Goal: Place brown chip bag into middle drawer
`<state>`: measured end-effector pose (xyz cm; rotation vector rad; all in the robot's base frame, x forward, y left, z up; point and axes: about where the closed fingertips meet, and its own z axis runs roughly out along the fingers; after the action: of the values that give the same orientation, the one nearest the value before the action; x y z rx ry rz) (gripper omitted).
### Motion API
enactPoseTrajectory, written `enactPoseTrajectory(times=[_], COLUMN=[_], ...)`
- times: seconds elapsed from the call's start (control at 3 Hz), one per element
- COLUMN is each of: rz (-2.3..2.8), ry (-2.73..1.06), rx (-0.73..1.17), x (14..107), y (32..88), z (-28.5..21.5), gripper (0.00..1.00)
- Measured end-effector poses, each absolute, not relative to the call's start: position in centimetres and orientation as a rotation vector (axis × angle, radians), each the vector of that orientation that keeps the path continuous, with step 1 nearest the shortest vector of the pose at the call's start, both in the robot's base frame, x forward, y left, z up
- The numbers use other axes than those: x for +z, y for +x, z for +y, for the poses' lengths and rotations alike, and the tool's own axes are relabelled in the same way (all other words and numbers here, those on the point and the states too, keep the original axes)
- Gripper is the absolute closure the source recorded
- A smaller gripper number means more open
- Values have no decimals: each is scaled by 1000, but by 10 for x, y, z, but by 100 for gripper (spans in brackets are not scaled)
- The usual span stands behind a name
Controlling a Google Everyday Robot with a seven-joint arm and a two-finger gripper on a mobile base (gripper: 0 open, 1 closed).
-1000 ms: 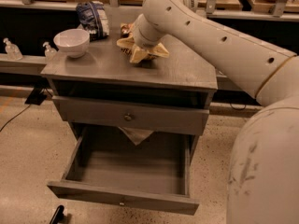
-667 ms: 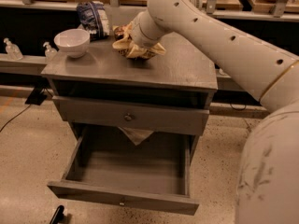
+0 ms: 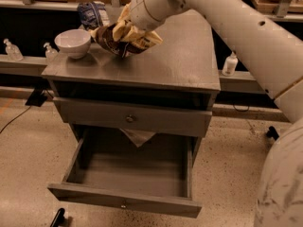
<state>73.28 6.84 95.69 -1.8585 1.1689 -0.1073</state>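
The brown chip bag (image 3: 124, 38), dark brown with cream ends, hangs crumpled in my gripper (image 3: 127, 26) above the left part of the grey cabinet top (image 3: 180, 65). The gripper is shut on the bag, and the bag hides most of the fingers. My white arm reaches in from the upper right. The middle drawer (image 3: 128, 174) is pulled wide open below, its grey box bare inside, with a small knob (image 3: 123, 205) on its front. The bag is well above and behind the open drawer.
A white bowl (image 3: 73, 42) and a blue-and-white bag (image 3: 93, 13) sit at the cabinet's back left, close to the held bag. The upper drawer with its brass knob (image 3: 129, 119) is shut. Pale paper (image 3: 138, 137) hangs beneath it. Small bottles (image 3: 12, 50) stand on the ledge behind.
My gripper has lifted the brown chip bag off the cabinet top and carried it left, toward the bowl. The drawers have not moved.
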Motion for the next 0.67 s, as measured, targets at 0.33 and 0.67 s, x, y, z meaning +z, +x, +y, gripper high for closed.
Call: enactPoseTrajectory(times=[0.33, 0.67], rz=[1089, 1059], ry=[-1864, -1866], rx=[-42, -19], x=[1001, 1019], y=[685, 648], z=[47, 14], gripper=[100, 100])
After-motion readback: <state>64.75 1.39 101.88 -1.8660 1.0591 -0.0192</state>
